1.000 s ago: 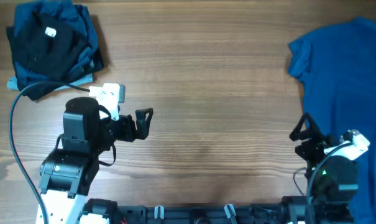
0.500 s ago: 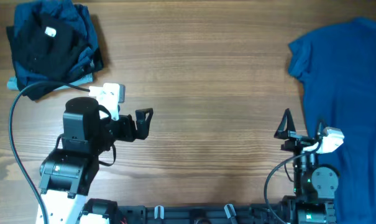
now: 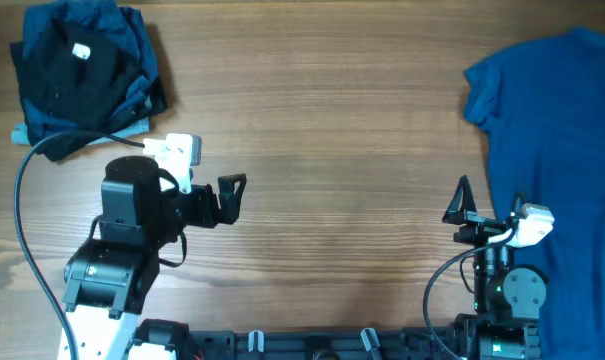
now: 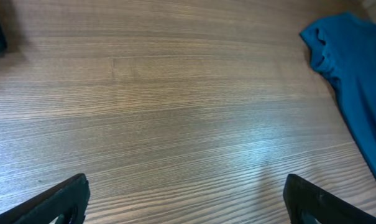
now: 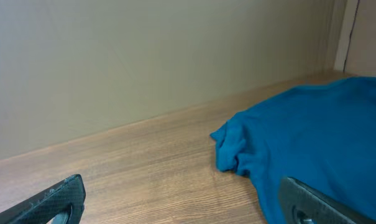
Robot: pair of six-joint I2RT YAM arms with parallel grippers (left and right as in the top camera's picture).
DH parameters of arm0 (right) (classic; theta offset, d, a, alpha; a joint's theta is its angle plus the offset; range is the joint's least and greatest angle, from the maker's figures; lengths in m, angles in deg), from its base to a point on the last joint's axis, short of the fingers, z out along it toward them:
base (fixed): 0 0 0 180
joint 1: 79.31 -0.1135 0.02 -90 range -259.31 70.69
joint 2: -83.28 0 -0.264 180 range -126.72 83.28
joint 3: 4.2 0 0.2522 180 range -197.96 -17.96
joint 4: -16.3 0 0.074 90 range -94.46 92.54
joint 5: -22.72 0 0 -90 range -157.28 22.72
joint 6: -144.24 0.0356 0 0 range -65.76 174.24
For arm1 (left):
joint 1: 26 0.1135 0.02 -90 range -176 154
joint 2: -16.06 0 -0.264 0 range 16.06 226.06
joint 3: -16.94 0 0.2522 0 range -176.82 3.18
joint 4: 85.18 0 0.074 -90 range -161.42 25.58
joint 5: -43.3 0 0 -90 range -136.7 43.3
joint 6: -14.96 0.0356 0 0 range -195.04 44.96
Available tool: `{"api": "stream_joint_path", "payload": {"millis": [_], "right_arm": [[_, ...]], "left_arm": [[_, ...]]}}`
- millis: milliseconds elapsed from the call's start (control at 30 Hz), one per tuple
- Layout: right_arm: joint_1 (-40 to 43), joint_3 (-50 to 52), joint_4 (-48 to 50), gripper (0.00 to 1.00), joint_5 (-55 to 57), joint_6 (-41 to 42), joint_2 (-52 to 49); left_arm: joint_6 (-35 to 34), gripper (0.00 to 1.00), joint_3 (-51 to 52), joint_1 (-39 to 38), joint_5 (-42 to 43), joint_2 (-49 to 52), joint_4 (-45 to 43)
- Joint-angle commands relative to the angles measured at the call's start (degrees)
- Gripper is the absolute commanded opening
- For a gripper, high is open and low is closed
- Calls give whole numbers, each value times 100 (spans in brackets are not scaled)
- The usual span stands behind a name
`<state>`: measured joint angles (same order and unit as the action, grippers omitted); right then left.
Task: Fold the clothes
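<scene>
1. Left gripper [image 3: 233, 196] sits on the near-left side of the table [image 3: 332, 120], pointing right. Its jaws are spread wide with nothing in them. The left wrist cam shows both fingertips [image 4: 63, 199] in the bottom corners and only bare wood between them.
2. Right gripper [image 3: 490, 203] is at the near-right, pointing toward the far edge. It's also released, with the jaws wide apart and nothing gripped. On the right wrist cam its fingers [image 5: 54, 199] frame wood and the back wall.
3. The bright blue T-shirt [image 3: 552, 130] is spread loosely along the right side of the table and runs off the right edge of the overhead view. One sleeve is bunched up at its far-left corner. The right gripper's outer finger sits over the shirt's left edge. It isn't actually touching the cloth.
4. The black T-shirt [image 3: 67, 75] is in the far-left corner, crumpled, with its small white mark [image 3: 80, 52] facing up. It's lying on top of a dark blue shirt [image 3: 142, 50], well away from both grippers.
5. A black cable [image 3: 22, 200] curves from the left wrist cam down toward the left arm's base.
</scene>
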<state>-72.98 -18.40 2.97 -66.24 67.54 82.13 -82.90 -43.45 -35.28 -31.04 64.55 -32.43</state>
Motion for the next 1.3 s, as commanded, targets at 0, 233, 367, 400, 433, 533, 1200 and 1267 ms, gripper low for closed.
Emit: {"api": "stream_joint_path", "payload": {"millis": [0,233,367,400,433,533,1200,1267], "right_arm": [[33,15,-2,100,-133,-114,94],[33,15,-2,100,-133,-116,94],[33,15,0,100,-133,-114,94],[33,15,-2,100,-136,-116,94],[33,15,-2,100,-133,-116,94],[33,15,-2,100,-136,-114,94],[33,15,-2,100,-133,-116,87],[33,15,0,100,-133,-116,87]], "left_arm": [[-50,100,13,-31,-55,7,-17],[-50,100,13,-31,-57,7,44],[52,100,168,-31,-101,-352,33],[166,100,363,-31,-98,-555,-111],[170,100,492,-31,-103,-664,-162],[188,100,1596,-31,-120,-1480,-957],[184,100,4631,503,-651,-4837,-3838],[186,100,4631,570,-968,-4837,-3834]]}}
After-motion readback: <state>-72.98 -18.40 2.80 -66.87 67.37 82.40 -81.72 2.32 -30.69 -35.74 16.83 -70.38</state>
